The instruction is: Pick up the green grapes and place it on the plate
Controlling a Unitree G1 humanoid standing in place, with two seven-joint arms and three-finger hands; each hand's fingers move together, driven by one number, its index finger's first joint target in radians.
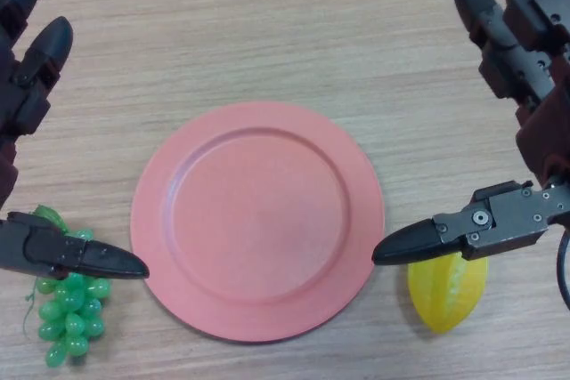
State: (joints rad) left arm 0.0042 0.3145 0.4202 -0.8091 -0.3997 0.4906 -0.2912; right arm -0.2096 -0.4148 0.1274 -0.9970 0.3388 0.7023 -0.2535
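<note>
While green grapes [69, 313] lie left of pink plate [258, 220], left hand [27, 86] and right hand [525, 86] hover released; yellow starfruit [447, 287] right.

Bright, even light; soft shadow beneath the plate [150, 220].

One pink plate [257, 220] lies on the wooden surface [267, 33], and it is the only dish there. One bunch of green grapes [69, 307] sits just left of the plate, near its lower edge; the single grapes in it are too many and too crowded to count. One yellow starfruit [448, 287] lies just right of the plate. Two black hands show: the left hand [31, 68] left of the plate, the right hand [521, 60] right of it.
</note>
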